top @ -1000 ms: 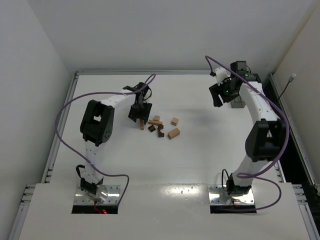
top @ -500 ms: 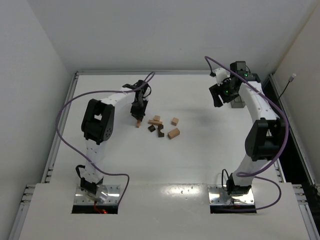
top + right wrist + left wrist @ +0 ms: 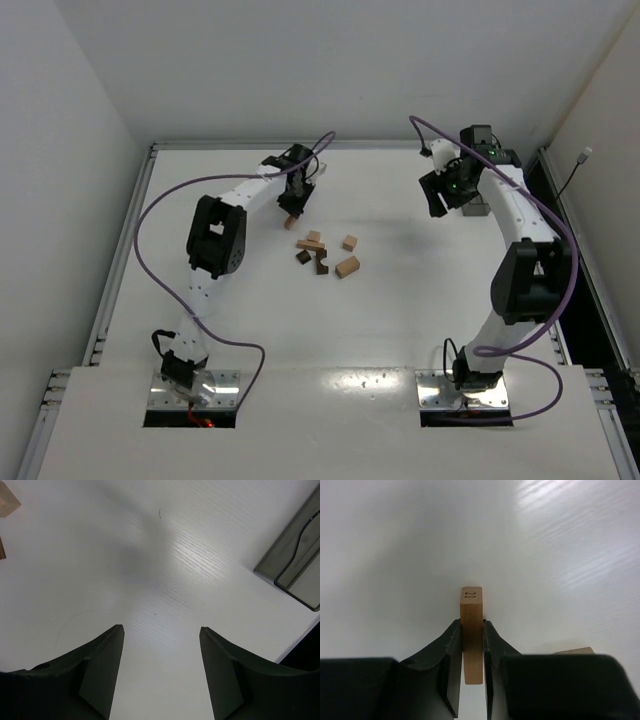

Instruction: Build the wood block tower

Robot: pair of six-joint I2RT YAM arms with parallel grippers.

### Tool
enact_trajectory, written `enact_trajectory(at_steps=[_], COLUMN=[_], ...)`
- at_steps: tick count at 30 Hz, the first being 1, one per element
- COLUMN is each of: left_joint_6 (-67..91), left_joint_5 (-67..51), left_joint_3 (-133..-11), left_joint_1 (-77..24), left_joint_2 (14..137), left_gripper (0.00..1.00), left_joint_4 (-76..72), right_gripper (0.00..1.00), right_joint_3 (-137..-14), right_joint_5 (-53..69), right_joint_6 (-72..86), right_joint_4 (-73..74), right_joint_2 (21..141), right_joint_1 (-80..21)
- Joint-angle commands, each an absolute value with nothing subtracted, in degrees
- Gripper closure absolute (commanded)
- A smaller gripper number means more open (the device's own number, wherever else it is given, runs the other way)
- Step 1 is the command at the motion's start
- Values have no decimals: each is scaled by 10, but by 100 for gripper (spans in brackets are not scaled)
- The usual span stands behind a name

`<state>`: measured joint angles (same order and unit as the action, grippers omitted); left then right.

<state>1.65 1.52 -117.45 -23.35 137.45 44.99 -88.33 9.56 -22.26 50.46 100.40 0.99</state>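
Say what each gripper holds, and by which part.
Left gripper pinches a tan block by its two long sides, with its numbered end sticking out. Right gripper is open, holding nothing.

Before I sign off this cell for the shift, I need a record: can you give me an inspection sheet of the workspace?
Surface: white tabletop, some glare near the arm bases.
Job's things: light tan and dark brown wooden blocks lie loose mid-table, no tower standing; one tan wooden block marked 21 is gripped, apart from them.
Clutter: smoky-grey see-through plastic tray near the far right edge.
Grippers: left gripper, jaws shut on the marked block; right gripper, jaws open, holding nothing.
Cables: purple cables loop along both arms, away from the blocks.
Surroundings: white walls; black lead beyond the right edge.
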Motion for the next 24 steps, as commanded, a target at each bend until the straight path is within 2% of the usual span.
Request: enact_trajectory(at_steps=[1, 5, 10, 17, 24], left_joint_6=[-49, -109, -163, -169, -163], left_joint_5=[-25, -39, -59, -89, -119], left_joint_3=[-1124, -1044, -1007, -970, -881], left_joint_1=[-279, -329, -367, -386, -414], left_joint_2=[1362, 1311, 1284, 1266, 1223], left_gripper=[100, 100, 100, 100, 100], left_joint_4=[434, 404, 404, 427, 421], right_gripper=[41, 42, 42, 44, 44], right_joint_3=[-876, -860, -839, -822, -791], right_joint_5=[90, 90, 90, 96, 106], right_joint_6=[-221, -221, -221, -221, -221], right_joint_4=[502, 502, 502, 502, 502], right_joint_2=[969, 952, 934, 899, 870], right_joint_1=[11, 11, 17, 28, 53])
